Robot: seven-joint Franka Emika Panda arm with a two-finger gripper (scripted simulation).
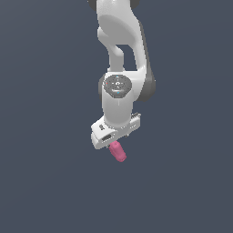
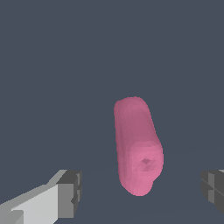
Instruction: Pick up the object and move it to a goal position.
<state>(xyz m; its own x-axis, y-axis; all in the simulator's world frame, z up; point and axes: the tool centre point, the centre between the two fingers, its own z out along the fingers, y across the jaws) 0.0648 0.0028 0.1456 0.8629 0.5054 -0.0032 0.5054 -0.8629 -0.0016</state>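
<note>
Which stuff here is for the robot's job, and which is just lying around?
For the job:
pink object
pincer, open, fingers either side of the object, not touching it

Just lying around:
nothing else shows, only plain dark grey background

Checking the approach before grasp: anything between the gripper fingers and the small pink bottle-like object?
Nothing visible. In the wrist view the small pink bottle-like object lies in the open gap between the white gripper and its grey fingertips, with clear space on both sides. The exterior view shows only plain dark ground around it.
</note>
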